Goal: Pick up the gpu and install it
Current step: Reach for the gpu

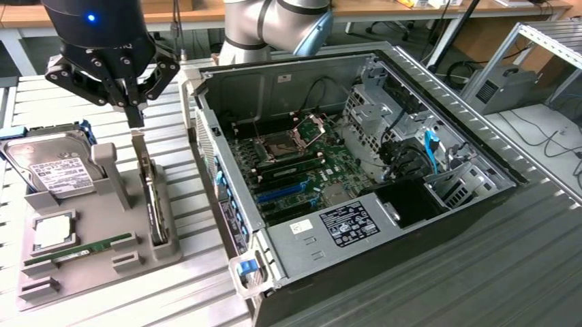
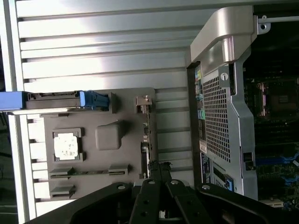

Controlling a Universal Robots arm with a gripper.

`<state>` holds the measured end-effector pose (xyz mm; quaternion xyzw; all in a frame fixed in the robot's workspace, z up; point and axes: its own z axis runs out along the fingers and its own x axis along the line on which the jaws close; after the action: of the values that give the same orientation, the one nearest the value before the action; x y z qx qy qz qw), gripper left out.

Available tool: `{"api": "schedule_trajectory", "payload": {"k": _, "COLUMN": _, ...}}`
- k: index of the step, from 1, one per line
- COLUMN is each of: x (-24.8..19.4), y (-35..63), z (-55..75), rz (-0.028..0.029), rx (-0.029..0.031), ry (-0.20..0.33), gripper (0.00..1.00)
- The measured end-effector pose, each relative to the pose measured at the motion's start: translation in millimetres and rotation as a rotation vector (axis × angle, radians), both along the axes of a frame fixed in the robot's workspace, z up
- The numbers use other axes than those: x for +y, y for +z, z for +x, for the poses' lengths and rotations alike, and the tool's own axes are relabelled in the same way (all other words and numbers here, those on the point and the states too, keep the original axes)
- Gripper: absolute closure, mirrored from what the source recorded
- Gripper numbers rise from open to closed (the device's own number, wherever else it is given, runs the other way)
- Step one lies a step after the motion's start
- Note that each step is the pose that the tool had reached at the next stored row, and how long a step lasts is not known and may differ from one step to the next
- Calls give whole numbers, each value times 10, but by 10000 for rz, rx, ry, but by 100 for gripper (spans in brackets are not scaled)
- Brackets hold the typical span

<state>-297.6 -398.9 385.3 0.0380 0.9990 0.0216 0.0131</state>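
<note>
Gripper [image 1: 135, 121] closed, its tips together at the upper end of the gpu [image 1: 152, 201]; a pinch cannot be confirmed. The gpu stands on edge in the grey holder [image 1: 86, 269] on the table [image 1: 195, 286]. Judged light, stiff and fragile; best held by its top edge.

The arm [image 1: 264, 27] has that usual silver-grey look, fat rounded joints, with a pale blue cap [image 1: 314, 37] on one at about 12 o'clock in the exterior view. Over at 11 o'clock the wrist housing [image 1: 95, 24] is a glossy black cylinder with a small blue light [image 1: 89, 17] glowing on it. The gripper [image 1: 135, 122] is all black: flat linkage bars [image 1: 78, 78] splayed out kinda spider-like, small round silver pivot pins [image 2: 150, 182] at the joints, and slim dark fingers [image 1: 133, 109].
</note>
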Motion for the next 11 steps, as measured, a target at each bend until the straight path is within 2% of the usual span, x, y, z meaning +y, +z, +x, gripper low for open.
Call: {"api": "schedule_trajectory", "payload": {"k": 11, "x": 0, "y": -7, "z": -51, "rz": 0, "rx": 1, "ry": 0, "gripper": 89}}
